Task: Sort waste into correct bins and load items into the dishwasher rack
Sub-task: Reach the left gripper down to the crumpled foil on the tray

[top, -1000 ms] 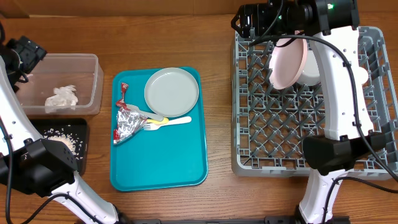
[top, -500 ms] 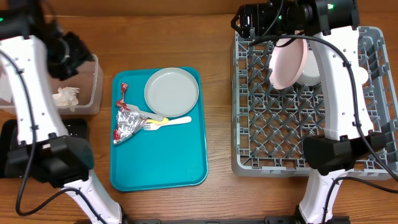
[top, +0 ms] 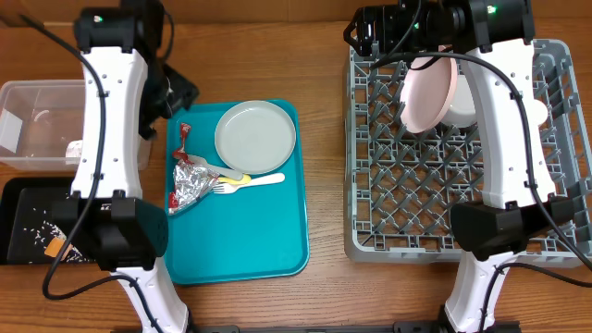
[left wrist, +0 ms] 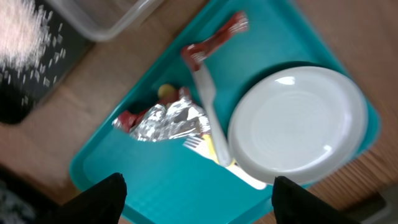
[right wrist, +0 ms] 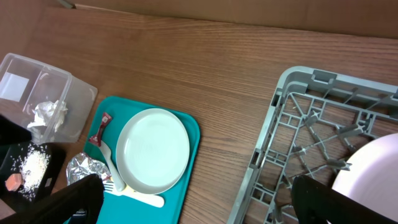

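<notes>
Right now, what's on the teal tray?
Grey-green plate, crumpled foil, red-and-white wrapper, pale fork, yellow spoon. Whatever lies under the plate and foil is hidden.

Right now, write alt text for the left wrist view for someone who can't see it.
Looking down past the open left gripper, a teal tray holds a pale plate, crumpled foil, a red wrapper and cutlery. Beyond it sit a black tray scattered with rice and the corner of a clear tub.
</notes>
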Available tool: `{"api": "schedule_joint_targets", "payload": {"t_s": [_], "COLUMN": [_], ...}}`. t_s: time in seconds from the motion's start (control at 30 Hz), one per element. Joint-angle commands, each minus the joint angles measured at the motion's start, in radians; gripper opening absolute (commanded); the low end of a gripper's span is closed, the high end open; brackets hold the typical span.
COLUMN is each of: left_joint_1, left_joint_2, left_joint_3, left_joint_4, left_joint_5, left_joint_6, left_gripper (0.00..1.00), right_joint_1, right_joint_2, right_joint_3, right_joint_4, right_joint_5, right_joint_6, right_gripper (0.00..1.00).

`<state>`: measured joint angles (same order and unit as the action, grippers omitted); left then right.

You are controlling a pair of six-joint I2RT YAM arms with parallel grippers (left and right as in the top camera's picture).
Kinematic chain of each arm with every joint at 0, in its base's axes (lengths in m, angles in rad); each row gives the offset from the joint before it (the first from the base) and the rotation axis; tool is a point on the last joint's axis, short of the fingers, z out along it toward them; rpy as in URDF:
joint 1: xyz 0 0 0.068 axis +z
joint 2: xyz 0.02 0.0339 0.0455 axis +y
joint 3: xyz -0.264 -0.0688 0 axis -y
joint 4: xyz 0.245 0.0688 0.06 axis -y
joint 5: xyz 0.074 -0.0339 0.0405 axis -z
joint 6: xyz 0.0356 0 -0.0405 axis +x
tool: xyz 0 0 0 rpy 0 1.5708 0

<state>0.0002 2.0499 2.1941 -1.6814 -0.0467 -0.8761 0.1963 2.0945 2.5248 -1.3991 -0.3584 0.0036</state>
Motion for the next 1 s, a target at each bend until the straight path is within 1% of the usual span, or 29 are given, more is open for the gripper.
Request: {"api": "schedule_joint_targets", "payload": {"t_s": [0.0, 0.13, 0.23, 0.4, 0.53, 0.73, 0.87, 0.97], "left_joint_1": [-0.001, -0.001, -0.001, 0.000, 0.000, 0.008, 0.026, 0.042], "left_joint_2": [0.007, 0.007, 0.007, 0.007, 0.007, 0.007, 0.007, 0.007], "left_joint_3": [-0.143, -0.266, -0.344, -0.436, -0.505, -0.629, -0.676, -0.679], "left_joint_4": [0.022, 0.089, 0.159, 0.290, 0.363, 0.454, 0.512, 0.521], "left_joint_5": [-0.027, 0.023, 0.062, 0.072, 0.101, 0.092, 0.091, 0.088], "left_joint_6": [-0.187, -0.187, -0.187, -0.187, -0.188, -0.210, -0.209, -0.204], "left_gripper": [0.80, 0.80, 0.82, 0.82, 0.82, 0.81, 0.77, 0.68], "right_joint_1": [-0.002, -0.002, -0.002, -0.002, -0.002, -0.002, -0.002, -0.002], "right_joint_2": [-0.016, -0.016, -0.016, -0.016, -0.016, -0.016, -0.016, -0.016], "right_joint_3": [-0.001, -0.001, -0.001, -0.001, -0.001, -0.001, -0.001, -0.001], "right_joint_4": [0.004, 0.004, 0.004, 0.004, 0.004, 0.004, 0.004, 0.004], "right_joint_5": [0.008, 0.008, 0.008, 0.008, 0.008, 0.008, 0.008, 0.008], "right_joint_6": [-0.005, -0.005, -0.005, -0.005, -0.005, -0.005, -0.005, -0.005], "right_gripper": [1.00, 1.00, 1.00, 1.00, 1.00, 1.00, 1.00, 1.00]}}
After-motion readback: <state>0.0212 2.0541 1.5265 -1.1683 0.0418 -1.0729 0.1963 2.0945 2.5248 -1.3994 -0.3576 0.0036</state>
